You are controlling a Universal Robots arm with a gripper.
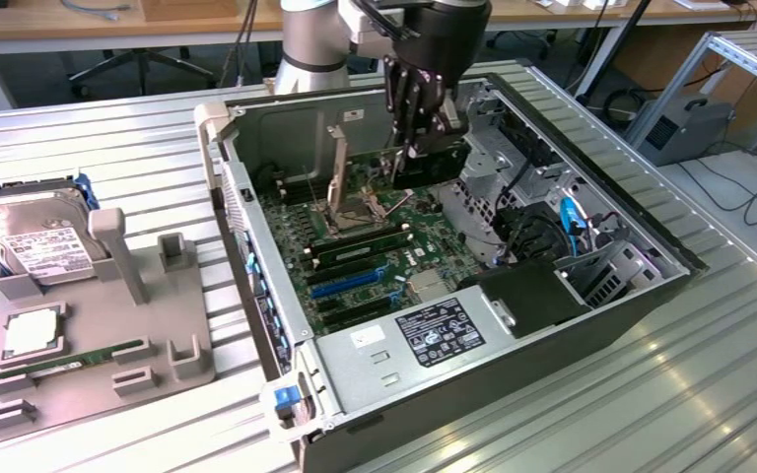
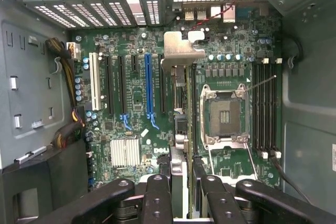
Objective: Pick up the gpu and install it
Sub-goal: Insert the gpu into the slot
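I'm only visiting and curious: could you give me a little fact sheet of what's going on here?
gripper: shut on gpu
gpu: on edge, inside the open case, over the motherboard
seated in slot: cannot tell
case: lying on its side, lid off
tray, exterior view's left: holds hard drive and RAM stick
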